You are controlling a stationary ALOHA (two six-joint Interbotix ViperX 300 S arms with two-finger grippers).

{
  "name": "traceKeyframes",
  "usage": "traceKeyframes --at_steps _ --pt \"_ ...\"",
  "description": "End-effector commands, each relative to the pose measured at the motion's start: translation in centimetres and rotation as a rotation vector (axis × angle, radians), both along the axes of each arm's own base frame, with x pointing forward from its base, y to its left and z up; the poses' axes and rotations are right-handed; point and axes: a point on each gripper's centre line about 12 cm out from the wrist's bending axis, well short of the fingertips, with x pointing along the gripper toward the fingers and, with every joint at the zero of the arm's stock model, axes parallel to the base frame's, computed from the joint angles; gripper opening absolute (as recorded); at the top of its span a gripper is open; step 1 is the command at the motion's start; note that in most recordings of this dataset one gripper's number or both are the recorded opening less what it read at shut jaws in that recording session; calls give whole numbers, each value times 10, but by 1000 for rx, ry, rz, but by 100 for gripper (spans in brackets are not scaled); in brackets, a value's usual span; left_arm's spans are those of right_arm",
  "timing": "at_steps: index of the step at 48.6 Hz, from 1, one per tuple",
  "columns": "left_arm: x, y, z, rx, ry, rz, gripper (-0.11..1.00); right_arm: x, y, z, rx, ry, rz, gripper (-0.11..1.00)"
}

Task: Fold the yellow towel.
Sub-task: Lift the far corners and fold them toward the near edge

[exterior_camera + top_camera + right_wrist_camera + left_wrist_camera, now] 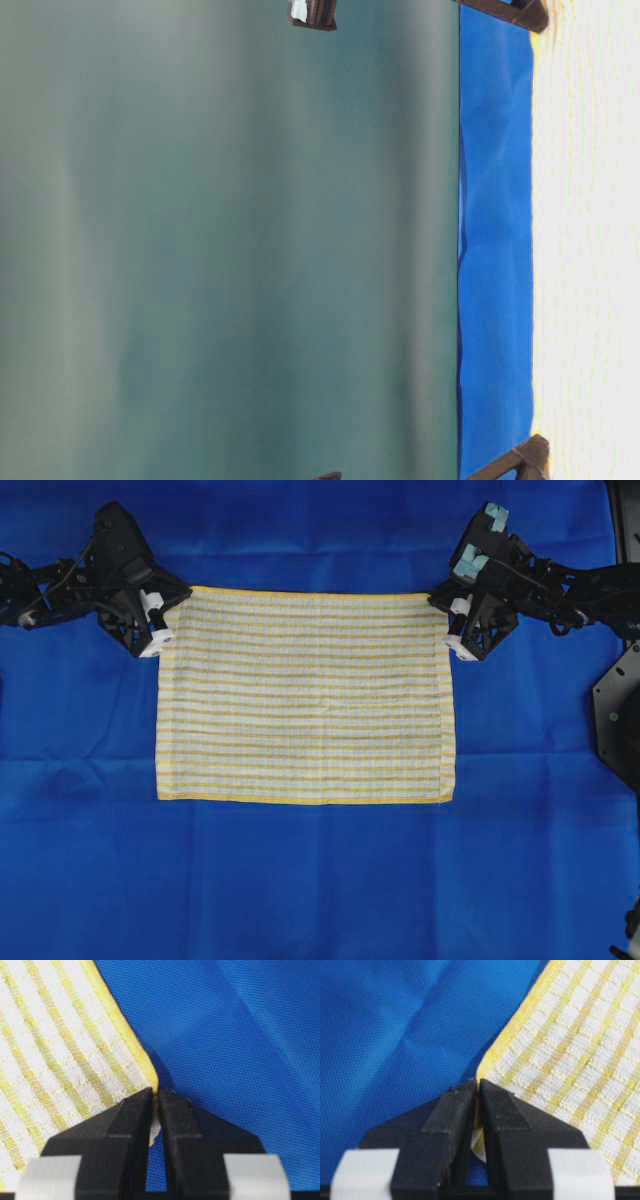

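The yellow towel (305,695) lies spread flat and unfolded on the blue cloth (320,880) that covers the desk, near the middle of the overhead view. Its long edges run left to right.

Overhead view: the left pincer (172,608) sits at the towel's upper-left corner and the right pincer (443,604) at the upper-right corner. Both arms reach in from the sides. The gap between the fingers is too small to read at this distance.

Left wrist view: the left pincer (477,1092) is closed to a narrow slit on the corner of the towel (570,1060). A small piece of hemmed cloth shows between the two black fingers (452,1115). The blue cloth (395,1035) fills the left side.

Right wrist view: the right pincer (156,1094) is likewise closed on the towel (60,1060) at its corner, with a sliver of cloth visible between the fingers (180,1120). The blue cloth (240,1035) fills the right side.

Table-level view: the picture is turned sideways. Only a pale strip of towel (590,250), a band of blue cloth (495,250), a grey-green backdrop (220,250) and dark parts of the grippers at the top and bottom edges are legible.
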Motion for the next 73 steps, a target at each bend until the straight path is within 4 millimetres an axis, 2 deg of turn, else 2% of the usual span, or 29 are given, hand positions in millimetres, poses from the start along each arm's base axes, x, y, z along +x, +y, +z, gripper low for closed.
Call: traceKeyframes --at_steps 1,21,35,48,58,73 --pt "0 1 4 4 6 -3 3 4 -4 7 -16 -28 -6 4" --pt "10 5 46 58 -16 -43 3 0 -7 35 -43 -73 -16 4" --pt "7 2 46 43 -8 -41 3 0 -7 38 -54 -73 -6 4" --pt "5 -19 47 24 -16 -84 3 -2 -3 42 -58 -85 1 4" --pt "3 -45 46 -24 -28 -126 3 -1 21 49 -51 -117 60 4" --pt "3 -99 60 -80 -97 -257 3 -6 77 53 52 -188 143 4"
